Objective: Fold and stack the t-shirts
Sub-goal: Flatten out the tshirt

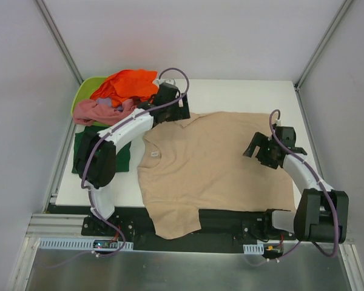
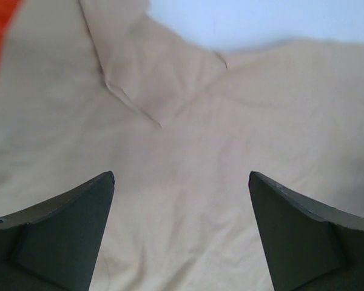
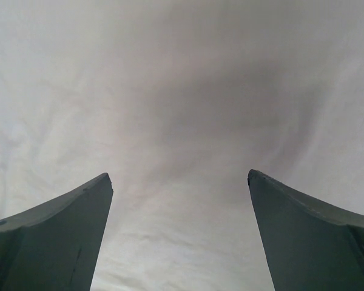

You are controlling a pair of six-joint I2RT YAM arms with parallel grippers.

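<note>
Beige t-shirt lies flat, collar at frame left. Left gripper jaws spread over upper sleeve; right gripper jaws spread near hem.

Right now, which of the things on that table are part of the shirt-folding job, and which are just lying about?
Part of the job: beige t-shirt, spread flat; orange t-shirt; pink t-shirt; dark green t-shirt.

Also part of the job: lime-green tub, partly covered by the orange one.
</note>
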